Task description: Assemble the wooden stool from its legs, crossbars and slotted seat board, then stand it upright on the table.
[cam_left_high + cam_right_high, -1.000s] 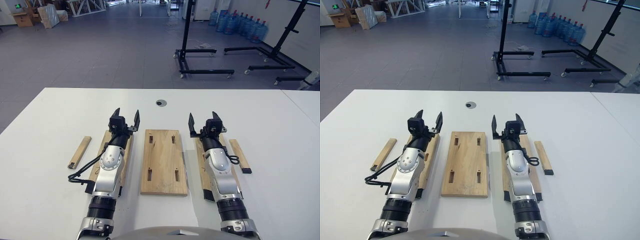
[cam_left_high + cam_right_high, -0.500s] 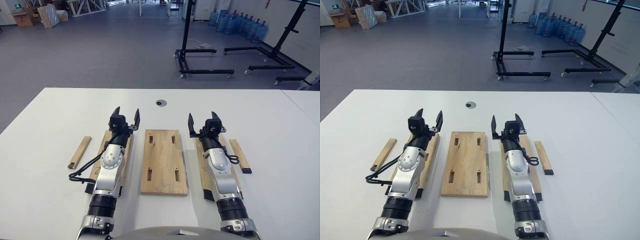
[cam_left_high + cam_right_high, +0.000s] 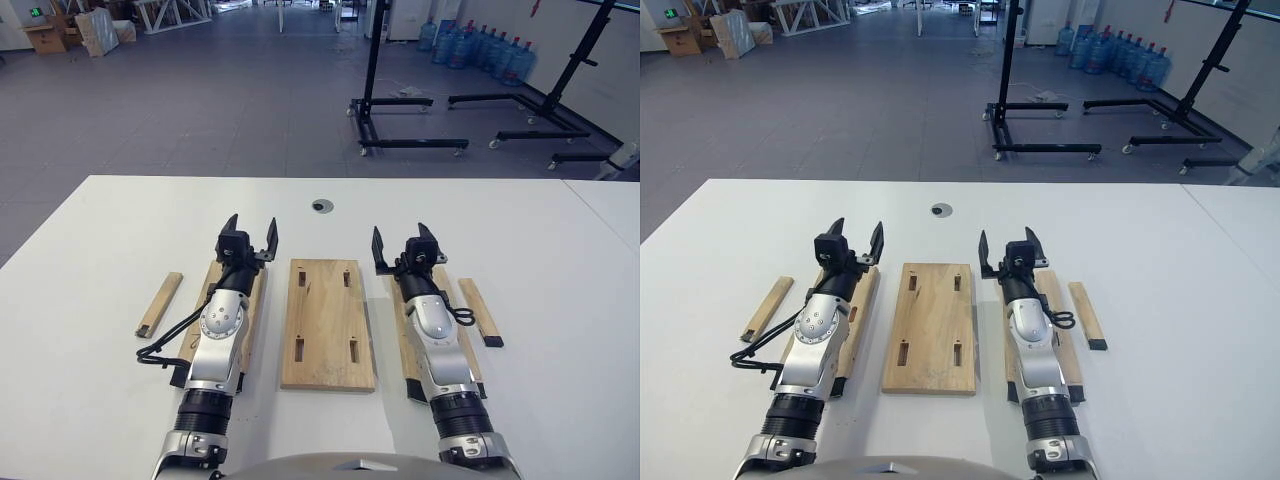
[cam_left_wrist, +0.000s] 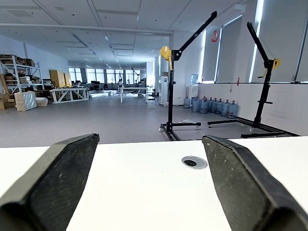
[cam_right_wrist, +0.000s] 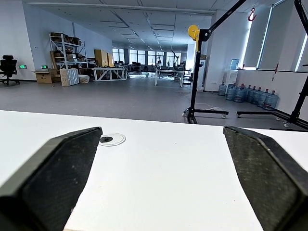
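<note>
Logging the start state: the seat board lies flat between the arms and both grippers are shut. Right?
No: the left gripper and right gripper are open, per the left eye view. The seat board does lie flat between them.

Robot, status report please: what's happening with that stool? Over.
Left gripper, right gripper: jaws open, empty. Seat board flat, unassembled. Arms cover the legs.

A big workshop hall: grey tiled floor, black wheeled steel stands and blue plastic water jugs well beyond the right gripper, metal storage shelves behind.
</note>
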Controlling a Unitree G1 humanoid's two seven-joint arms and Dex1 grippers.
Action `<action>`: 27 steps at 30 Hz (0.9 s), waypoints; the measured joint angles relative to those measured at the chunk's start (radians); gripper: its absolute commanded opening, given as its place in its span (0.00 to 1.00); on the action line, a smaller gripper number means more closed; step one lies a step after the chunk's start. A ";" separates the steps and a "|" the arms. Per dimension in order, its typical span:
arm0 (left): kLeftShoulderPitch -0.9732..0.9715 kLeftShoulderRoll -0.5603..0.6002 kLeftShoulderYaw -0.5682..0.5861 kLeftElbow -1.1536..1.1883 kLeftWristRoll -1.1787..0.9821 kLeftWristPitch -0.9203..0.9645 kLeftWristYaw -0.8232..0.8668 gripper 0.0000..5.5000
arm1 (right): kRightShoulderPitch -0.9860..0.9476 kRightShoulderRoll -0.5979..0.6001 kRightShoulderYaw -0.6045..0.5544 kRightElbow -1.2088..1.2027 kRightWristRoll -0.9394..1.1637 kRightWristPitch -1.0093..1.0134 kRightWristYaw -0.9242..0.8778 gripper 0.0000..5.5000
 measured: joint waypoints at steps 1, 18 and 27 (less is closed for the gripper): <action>0.000 0.000 0.002 0.004 0.000 0.000 0.001 0.72 | -0.002 0.000 0.000 0.003 0.000 -0.001 0.000 0.84; 0.067 -0.026 -0.022 -0.024 0.062 -0.023 0.072 0.72 | 0.069 -0.255 -0.339 -0.058 0.250 0.264 0.118 0.84; 0.117 -0.051 -0.040 -0.064 0.087 -0.023 0.108 0.72 | 0.369 -0.280 -0.398 -0.170 0.400 0.473 0.268 0.84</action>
